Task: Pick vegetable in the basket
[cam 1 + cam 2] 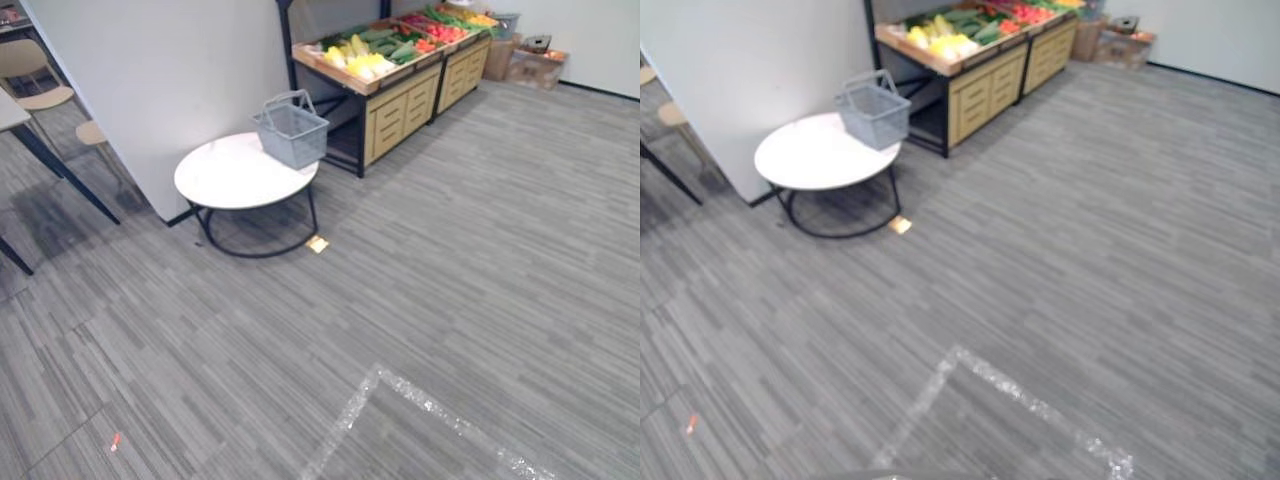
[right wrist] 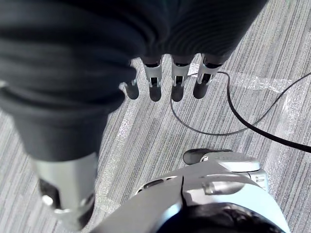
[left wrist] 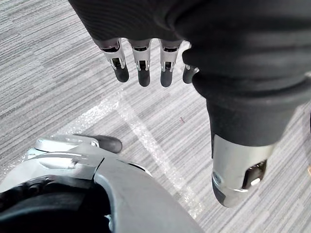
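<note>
In the left eye view, the grey basket [image 1: 292, 132] stands on the far edge of a round white table [image 1: 222, 180], well ahead and to the robot's left, with its handles up. Whether anything is inside it, I cannot tell. The vegetables [image 1: 375, 52] lie on a wooden stand [image 1: 400, 105] just behind the basket, and its long side runs away to the right.

In the right eye view, open grey floor [image 1: 1090, 230] lies between the robot and the table, with a small tan piece [image 1: 900, 225] beside the table legs.

In the left wrist view, the left hand [image 3: 142, 68] hangs over the floor, fingers straight and relaxed, holding nothing.

In the right wrist view, the right hand [image 2: 176, 82] hangs the same way, also without load.

Both hands are well apart from the basket. I judge the left one is on the nearer side, and walking must come first
</note>
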Controlling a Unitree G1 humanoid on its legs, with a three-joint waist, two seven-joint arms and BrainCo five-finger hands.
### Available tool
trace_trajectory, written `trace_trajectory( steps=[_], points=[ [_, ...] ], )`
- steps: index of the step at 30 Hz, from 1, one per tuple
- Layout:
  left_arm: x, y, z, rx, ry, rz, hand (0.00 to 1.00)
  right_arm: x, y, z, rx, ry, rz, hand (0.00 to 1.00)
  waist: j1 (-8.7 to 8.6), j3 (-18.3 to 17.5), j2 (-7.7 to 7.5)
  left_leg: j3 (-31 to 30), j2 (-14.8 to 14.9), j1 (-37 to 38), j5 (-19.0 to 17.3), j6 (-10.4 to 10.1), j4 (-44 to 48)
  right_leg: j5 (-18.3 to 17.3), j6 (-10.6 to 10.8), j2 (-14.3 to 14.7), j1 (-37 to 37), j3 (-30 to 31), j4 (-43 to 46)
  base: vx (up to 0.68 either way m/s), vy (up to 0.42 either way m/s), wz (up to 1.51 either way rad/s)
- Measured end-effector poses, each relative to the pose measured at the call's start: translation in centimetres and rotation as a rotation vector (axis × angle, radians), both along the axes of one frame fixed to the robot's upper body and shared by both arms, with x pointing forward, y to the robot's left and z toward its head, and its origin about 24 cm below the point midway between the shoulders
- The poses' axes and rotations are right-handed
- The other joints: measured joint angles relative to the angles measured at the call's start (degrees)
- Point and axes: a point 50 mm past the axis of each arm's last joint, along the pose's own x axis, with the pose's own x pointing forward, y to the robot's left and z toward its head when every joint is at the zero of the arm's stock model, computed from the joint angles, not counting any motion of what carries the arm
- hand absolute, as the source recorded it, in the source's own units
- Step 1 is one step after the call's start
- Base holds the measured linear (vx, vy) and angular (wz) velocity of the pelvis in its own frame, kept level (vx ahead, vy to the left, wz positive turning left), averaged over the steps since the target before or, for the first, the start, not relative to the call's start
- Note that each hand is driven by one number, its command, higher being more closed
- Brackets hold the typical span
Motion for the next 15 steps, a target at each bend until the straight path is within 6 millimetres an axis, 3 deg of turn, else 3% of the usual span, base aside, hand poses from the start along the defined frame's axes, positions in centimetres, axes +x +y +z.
trace_trajectory(
  steps=[15],
  points=[
    [-0.04,-0.12,0.00,0.025,0.005,-0.008,0.00,0.02,-0.07,0.08,-0.016,-0.012,0.011,0.00,-0.04,0.23,-0.24,1.32,0.26,-0.12,0.25,0.23,-0.48,-0.08,0.60,0.09,0.12,-0.79,-1.01,-0.07,-0.021,-0.02]
  ],
)
